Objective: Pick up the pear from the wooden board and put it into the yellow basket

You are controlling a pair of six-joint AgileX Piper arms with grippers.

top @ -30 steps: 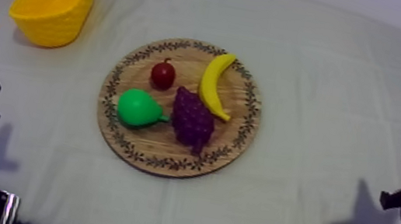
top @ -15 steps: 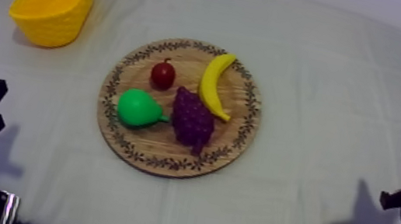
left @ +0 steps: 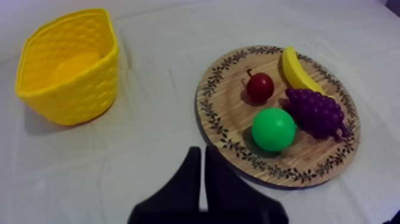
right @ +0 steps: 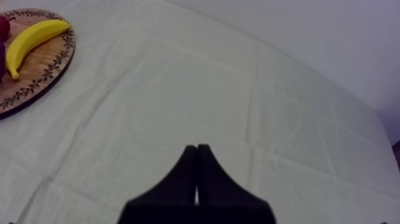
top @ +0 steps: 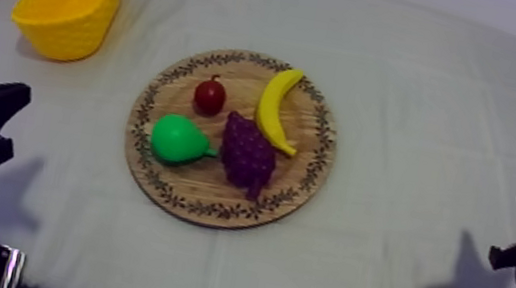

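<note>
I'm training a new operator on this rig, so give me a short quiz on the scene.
1. How many items lie on the wooden board?
2. True or false: the pear lies on the board, not in the yellow basket.
3. The left gripper is: A open, B shut on nothing, C shut on the pear.
Key: 1. Four: banana, grapes, small red fruit, pear. 2. True. 3. B.
</note>
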